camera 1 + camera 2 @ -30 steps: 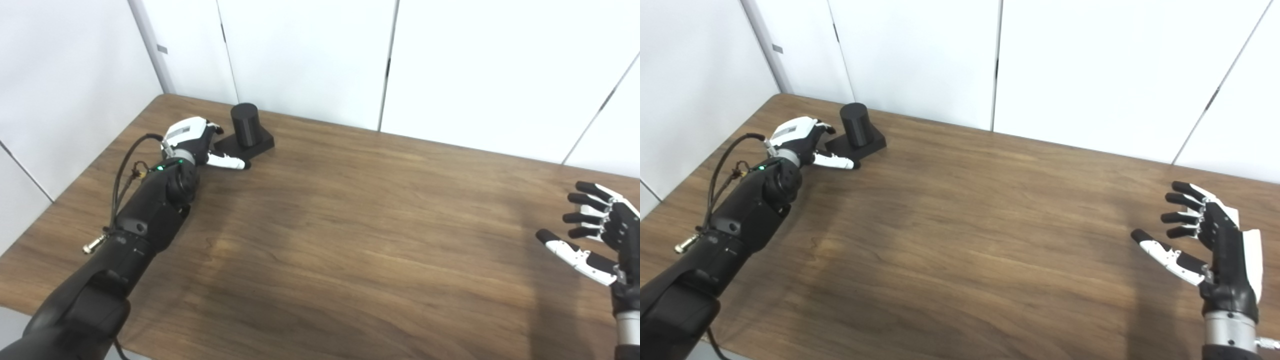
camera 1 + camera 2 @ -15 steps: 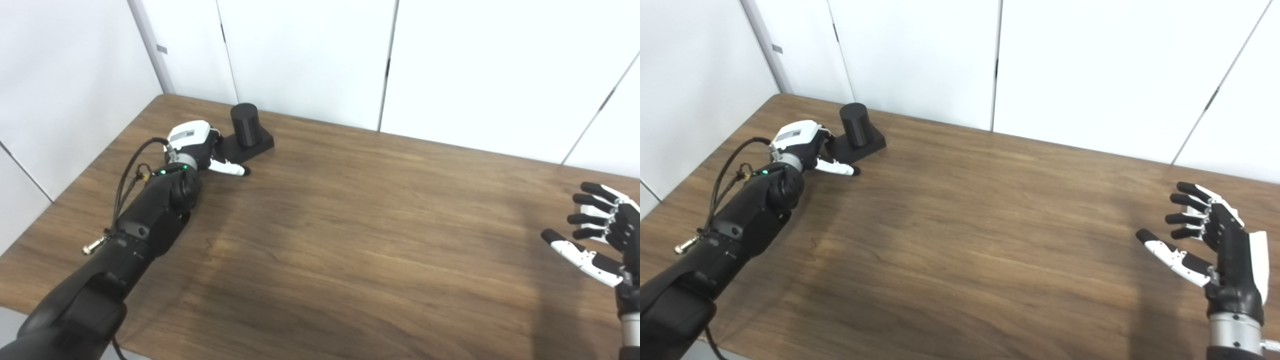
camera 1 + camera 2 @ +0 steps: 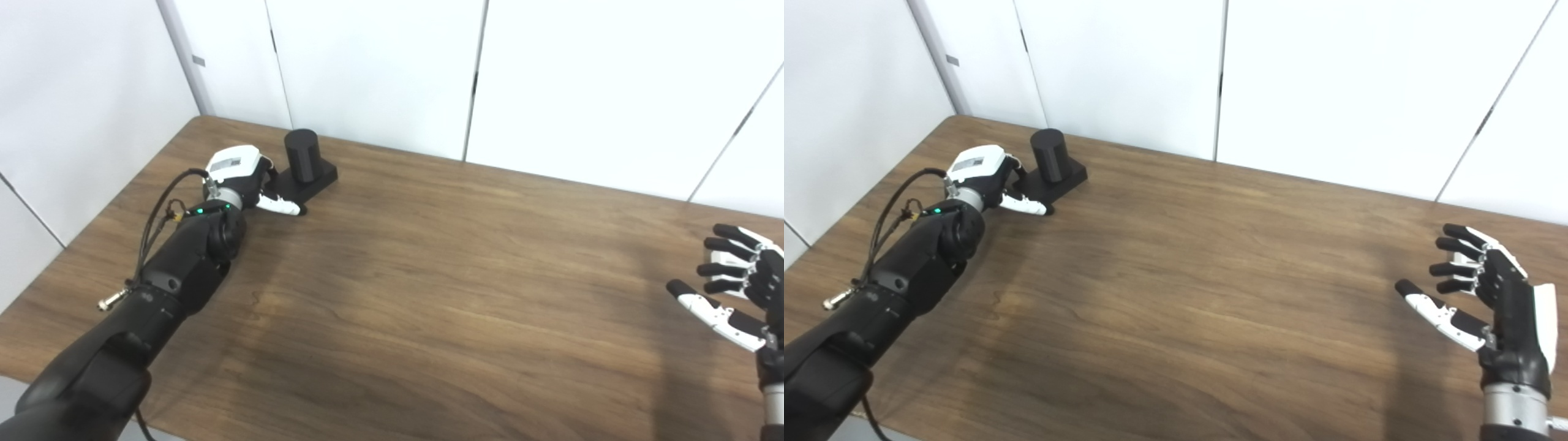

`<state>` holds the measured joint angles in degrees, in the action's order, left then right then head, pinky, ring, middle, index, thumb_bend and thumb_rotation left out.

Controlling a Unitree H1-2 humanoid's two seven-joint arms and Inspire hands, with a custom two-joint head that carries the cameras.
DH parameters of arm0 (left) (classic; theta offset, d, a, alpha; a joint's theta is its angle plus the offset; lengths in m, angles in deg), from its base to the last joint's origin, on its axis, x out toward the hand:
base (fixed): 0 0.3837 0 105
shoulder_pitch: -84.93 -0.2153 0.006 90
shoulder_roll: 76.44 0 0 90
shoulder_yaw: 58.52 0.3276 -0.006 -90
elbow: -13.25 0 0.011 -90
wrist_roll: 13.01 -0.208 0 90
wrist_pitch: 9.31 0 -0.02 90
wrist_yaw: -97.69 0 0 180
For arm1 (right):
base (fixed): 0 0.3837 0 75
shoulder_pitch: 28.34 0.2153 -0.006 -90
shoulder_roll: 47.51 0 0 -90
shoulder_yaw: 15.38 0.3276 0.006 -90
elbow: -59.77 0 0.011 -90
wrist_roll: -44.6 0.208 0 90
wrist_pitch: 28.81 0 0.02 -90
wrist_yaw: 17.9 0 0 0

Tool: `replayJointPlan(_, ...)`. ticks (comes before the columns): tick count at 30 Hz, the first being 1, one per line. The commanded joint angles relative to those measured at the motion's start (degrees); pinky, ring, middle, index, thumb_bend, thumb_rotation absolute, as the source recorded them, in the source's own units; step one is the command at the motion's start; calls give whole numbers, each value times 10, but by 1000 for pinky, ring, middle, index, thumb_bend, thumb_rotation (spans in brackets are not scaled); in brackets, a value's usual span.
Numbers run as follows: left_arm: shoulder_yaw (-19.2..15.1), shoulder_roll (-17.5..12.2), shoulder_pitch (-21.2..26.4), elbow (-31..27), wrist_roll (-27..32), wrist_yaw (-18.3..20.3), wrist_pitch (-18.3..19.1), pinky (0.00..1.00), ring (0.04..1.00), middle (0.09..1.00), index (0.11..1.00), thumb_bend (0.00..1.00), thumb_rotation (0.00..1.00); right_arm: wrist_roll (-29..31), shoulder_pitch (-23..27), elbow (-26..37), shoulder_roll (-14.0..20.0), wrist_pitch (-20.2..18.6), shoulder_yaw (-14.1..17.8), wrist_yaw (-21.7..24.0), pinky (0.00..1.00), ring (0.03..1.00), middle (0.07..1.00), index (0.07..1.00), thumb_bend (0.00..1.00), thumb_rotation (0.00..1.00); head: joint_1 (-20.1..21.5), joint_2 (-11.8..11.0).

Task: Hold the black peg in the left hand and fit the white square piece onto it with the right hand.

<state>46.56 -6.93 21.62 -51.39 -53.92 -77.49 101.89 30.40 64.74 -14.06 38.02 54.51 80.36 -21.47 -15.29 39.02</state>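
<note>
Black peg stands upright on its flat black base, far left part of the wooden table, near the white wall panels. Left hand sits right against the base's left edge, thumb lying along the base's near side; the rest of the fingers are hidden behind the hand, can't tell if it's gripping. Right hand hovers over the near right of the table, fingers spread, holding nothing, well apart from the peg.
</note>
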Motion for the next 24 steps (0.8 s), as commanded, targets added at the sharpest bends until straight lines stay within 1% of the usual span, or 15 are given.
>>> replayJointPlan(1,3,-13,5,1,-8,-3,-4,798,932,873,581,763,252,-2,15,22,6,10,4,-2,466,583,706,729,516,0,0,1)
replayJointPlan(4,10,-13,5,8,-15,-9,-9,784,926,872,569,744,210,-3,16,20,7,15,3,-2,461,582,703,721,509,0,1,1)
replayJointPlan(5,11,-14,5,9,-16,-11,-11,781,926,870,531,633,145,-3,17,19,7,16,3,-3,460,582,702,720,506,0,1,1)
replayJointPlan(6,13,-13,5,11,-18,-13,-12,780,926,869,511,576,111,-2,17,20,7,15,4,-2,460,583,702,719,504,0,1,1)
replayJointPlan(7,16,-13,5,12,-19,-13,-12,772,926,867,499,541,89,-2,16,21,7,14,4,-3,460,584,701,716,500,0,1,1)
replayJointPlan(8,17,-13,5,12,-20,-14,-12,768,927,867,494,529,81,-3,16,21,7,14,4,-3,462,583,700,713,498,0,1,1)
replayJointPlan(15,18,-10,3,12,-11,-22,-26,757,926,853,486,519,64,0,17,18,6,18,5,-4,458,581,702,713,486,0,2,1)
replayJointPlan(20,-4,-2,-5,5,23,-31,-57,794,913,851,482,524,54,4,18,20,4,14,6,-3,461,581,701,714,480,0,2,1)
replayJointPlan(24,-5,-1,-9,-7,34,-28,-79,822,916,860,483,525,54,4,18,20,5,14,5,-3,467,582,701,716,477,0,3,3)
